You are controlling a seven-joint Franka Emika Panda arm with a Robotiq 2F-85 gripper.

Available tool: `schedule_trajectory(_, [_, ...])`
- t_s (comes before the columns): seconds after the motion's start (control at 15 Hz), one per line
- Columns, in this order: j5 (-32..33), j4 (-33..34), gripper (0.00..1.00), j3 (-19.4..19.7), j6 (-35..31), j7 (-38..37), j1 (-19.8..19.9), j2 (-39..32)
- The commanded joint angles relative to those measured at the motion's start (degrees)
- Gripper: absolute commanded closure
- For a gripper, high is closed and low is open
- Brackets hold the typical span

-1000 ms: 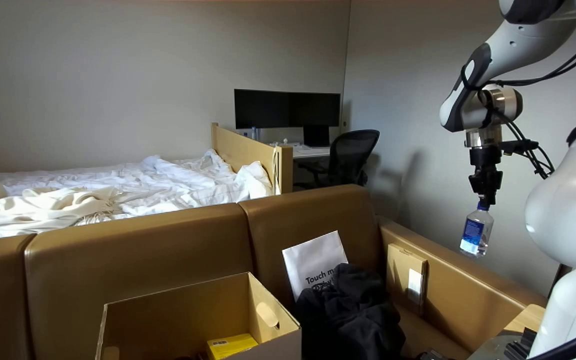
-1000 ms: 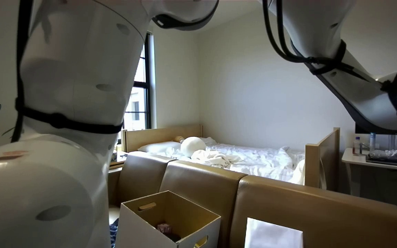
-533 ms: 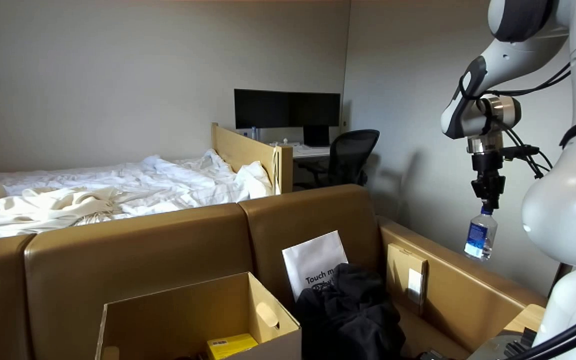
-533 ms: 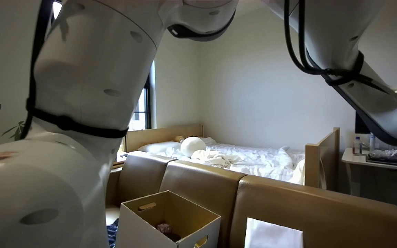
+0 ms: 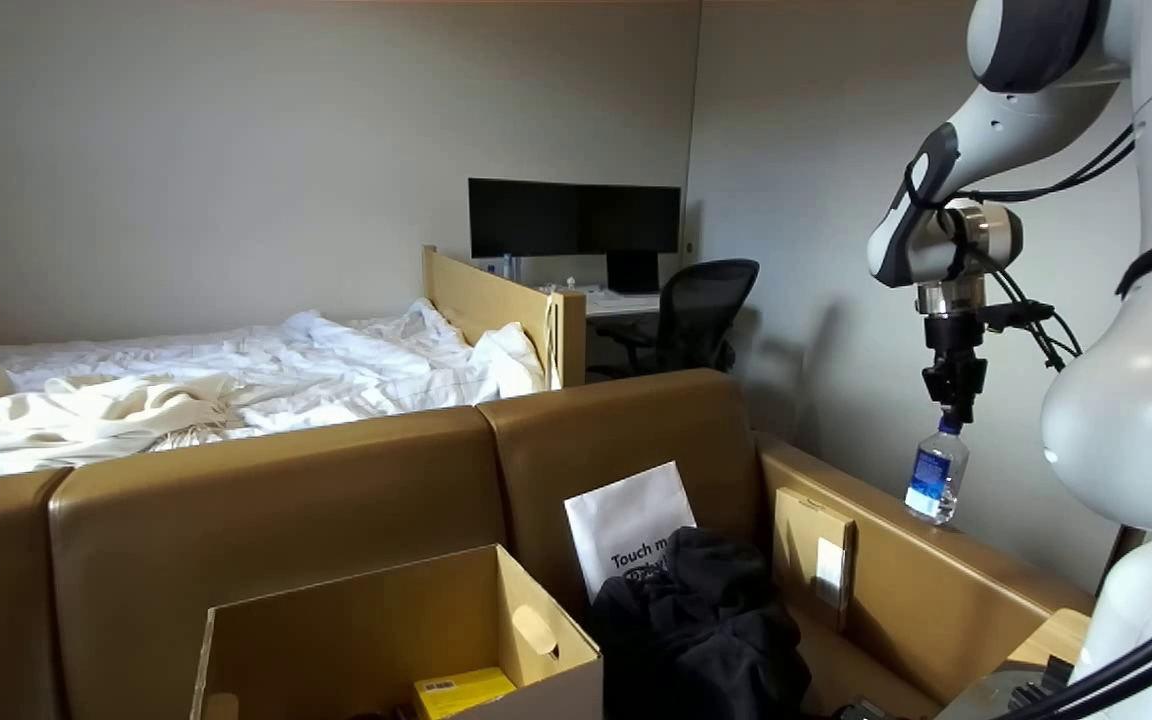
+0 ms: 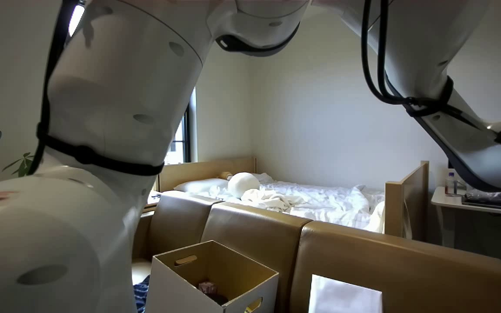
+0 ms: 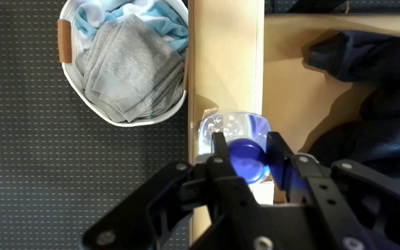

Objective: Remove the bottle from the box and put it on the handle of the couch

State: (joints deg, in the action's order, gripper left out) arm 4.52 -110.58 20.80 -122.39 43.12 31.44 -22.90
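At the right of the scene, the bottle [image 5: 937, 475] is being gripped by the gripper [image 5: 954, 412], whose fingers [image 7: 278, 149] are being held narrow on either side of the blue cap [image 7: 246, 158]. Cap up and slightly tilted, the bottle is being held at or just over the flat top of the armrest [image 5: 996, 562]; whether its base is being borne there cannot be told. A blue label [image 5: 928, 472], white toward its foot, is being displayed, the lettering being too small to be read. On the armrest's outer side, grey and blue cloths [image 7: 130, 66] are being held in a round basket [image 7: 130, 124]. On the inner side, a flat carton [image 5: 804, 540] with a white sticker [image 5: 829, 563] is being propped. Farther left, a white paper [image 5: 626, 510] is being leaned against the couch [image 5: 276, 520]; "Touch m" is being shown on it in black, the rest of the line and part of a second, unreadable one being covered by a dark cloth [image 5: 701, 620]. Near and left, a yellow packet [image 5: 461, 692] is being held inside the box [image 5: 356, 620], its small printed patch [image 5: 440, 686] being too fine to be read. At the far side, dark monitors [image 5: 576, 217] are being seen over a desk [image 5: 626, 303].
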Motion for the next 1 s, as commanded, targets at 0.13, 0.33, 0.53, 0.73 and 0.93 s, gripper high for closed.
schedule_trajectory(0.13, [-2.06,-0.16,0.88,-2.16,-0.92,1.29,2.21,-1.38])
schedule_trajectory(0.33, [-1.69,-0.68,0.88,-2.61,-1.75,1.07,2.45,-1.8])
schedule_trajectory(0.53, [-1.14,-1.11,0.42,-2.65,-2.43,0.61,2.26,-1.33])
schedule_trajectory(0.73, [-1.59,-0.9,0.29,-3.1,-0.37,1.48,2.48,-0.99])
schedule_trajectory(0.93, [-0.97,-0.36,0.1,-3.22,2.11,1.63,2.05,-0.3])
